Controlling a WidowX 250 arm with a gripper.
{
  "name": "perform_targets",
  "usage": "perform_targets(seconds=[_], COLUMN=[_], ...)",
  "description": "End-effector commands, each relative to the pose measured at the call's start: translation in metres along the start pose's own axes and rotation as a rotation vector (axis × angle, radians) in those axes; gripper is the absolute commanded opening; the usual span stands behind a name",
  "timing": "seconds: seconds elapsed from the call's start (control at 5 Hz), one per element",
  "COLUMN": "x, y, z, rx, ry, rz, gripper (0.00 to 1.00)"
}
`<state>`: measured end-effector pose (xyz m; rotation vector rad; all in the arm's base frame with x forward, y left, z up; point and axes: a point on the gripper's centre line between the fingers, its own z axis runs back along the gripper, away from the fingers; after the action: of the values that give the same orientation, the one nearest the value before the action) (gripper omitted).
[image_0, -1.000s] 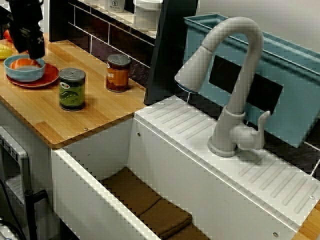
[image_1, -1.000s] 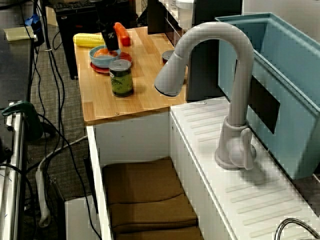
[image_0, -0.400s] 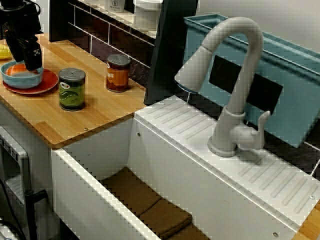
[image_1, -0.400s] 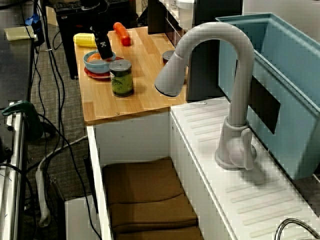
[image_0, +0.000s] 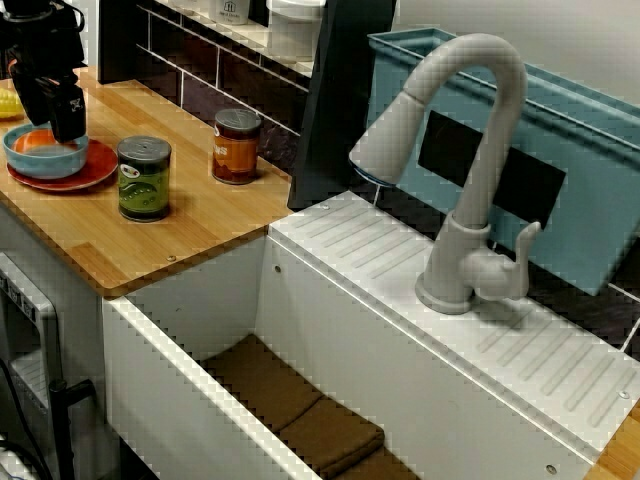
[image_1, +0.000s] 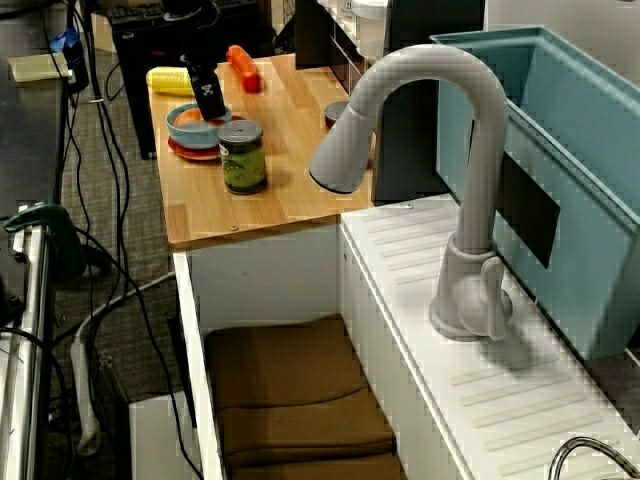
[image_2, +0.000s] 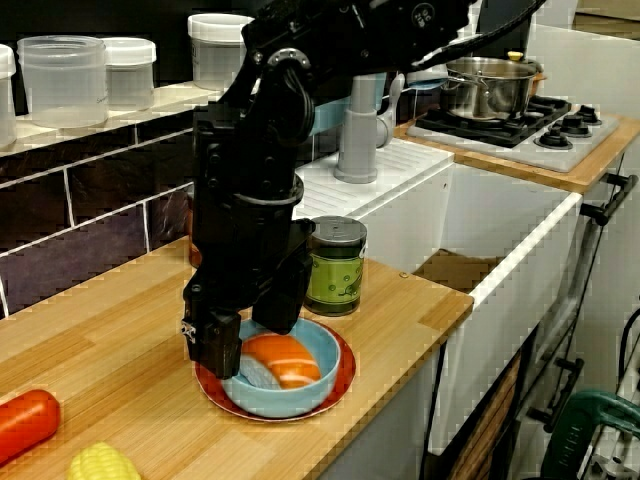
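blue bowl (image_2: 300, 402): right under the tool, on a red plate (image_2: 346, 368); holds an orange-and-white piece (image_2: 281, 360)
tool (image_2: 248, 335): fingers astride the bowl's rim, wide open
green can (image_2: 333, 265): upright, just past the tool, sink side
brown jar (image_0: 236, 145): beyond the can, by the tiled wall
corn (image_2: 100, 465), carrot (image_2: 25, 420): on the table (image_2: 400, 310), the tool's far side from the sink

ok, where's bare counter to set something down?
Free: wooden counter between green can and sink, and the ribbed drainboard around the faucet. Crowded: far end, where gripper is open over the blue bowl on the red plate, corn and carrot beside.
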<state>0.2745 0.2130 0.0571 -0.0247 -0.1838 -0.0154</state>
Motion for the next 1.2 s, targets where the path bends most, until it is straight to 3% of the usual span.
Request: perform_targets(seconds=[0.0,0.4,1.0], x=[0.03,0.03,0.015], y=[-0.01,-0.028,-0.053], z=[0.034,0.032,0.033], rx=[-0.014,-0.058,-0.088], ry=[-0.028,0.014,0.059], rz=[0.011,0.028,-0.016], gripper=[1.0,1.0,1.0])
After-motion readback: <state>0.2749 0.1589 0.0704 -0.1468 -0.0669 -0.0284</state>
